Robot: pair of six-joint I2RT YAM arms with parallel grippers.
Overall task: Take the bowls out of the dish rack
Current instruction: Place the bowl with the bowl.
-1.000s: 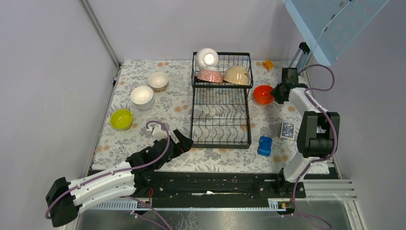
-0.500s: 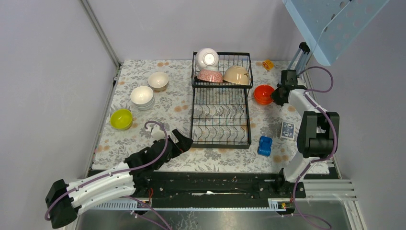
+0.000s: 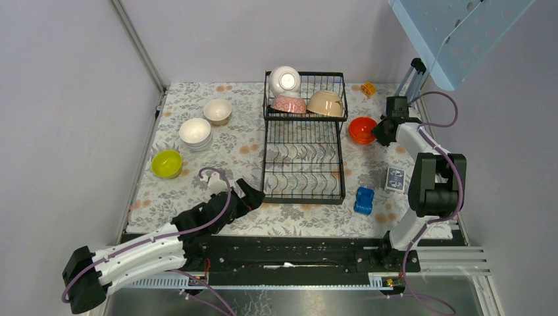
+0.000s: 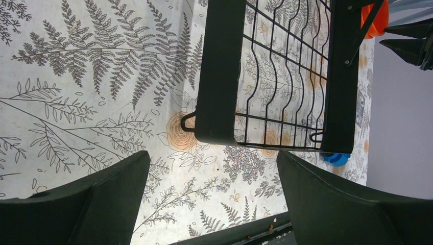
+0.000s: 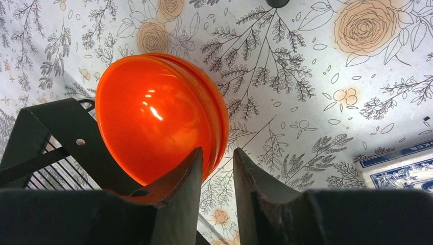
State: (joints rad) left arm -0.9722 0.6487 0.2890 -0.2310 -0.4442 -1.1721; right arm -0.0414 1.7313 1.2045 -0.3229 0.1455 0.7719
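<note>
Left gripper (image 4: pixel 213 159): spread wide, empty, beside near-left corner of dish rack (image 4: pixel 219 76).
Right gripper (image 5: pixel 217 153): narrowly parted at rim of orange bowl (image 5: pixel 153 112), right of rack; grip unclear.

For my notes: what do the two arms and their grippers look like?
The left arm and right arm have white shell links between boxy black joint housings, with a lilac cable looping loosely alongside each. The left gripper and right gripper are all black; close up, their fingers are plain matte wedges with no markings visible.
</note>
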